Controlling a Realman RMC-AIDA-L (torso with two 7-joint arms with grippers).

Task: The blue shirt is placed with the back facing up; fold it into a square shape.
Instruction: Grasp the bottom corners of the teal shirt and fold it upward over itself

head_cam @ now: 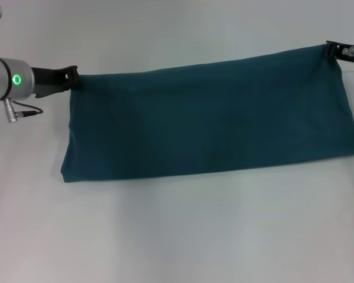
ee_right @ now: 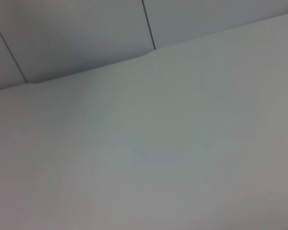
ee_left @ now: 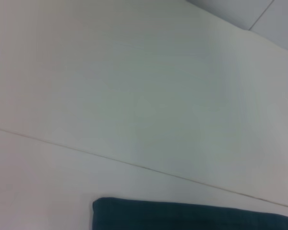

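Head view: the shirt [head_cam: 212,115], soft matte teal cloth folded into a long smooth band, is held with its far edge raised above a plain white table [head_cam: 177,236], its long axis running left to right and rising slightly toward the right. The left gripper [head_cam: 74,75] pinches its far left corner; the right gripper [head_cam: 332,49] pinches the far right corner.

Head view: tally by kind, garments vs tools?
Blue shirt, folded into a long band over the white table: 1
Tools: 0
Total: 1
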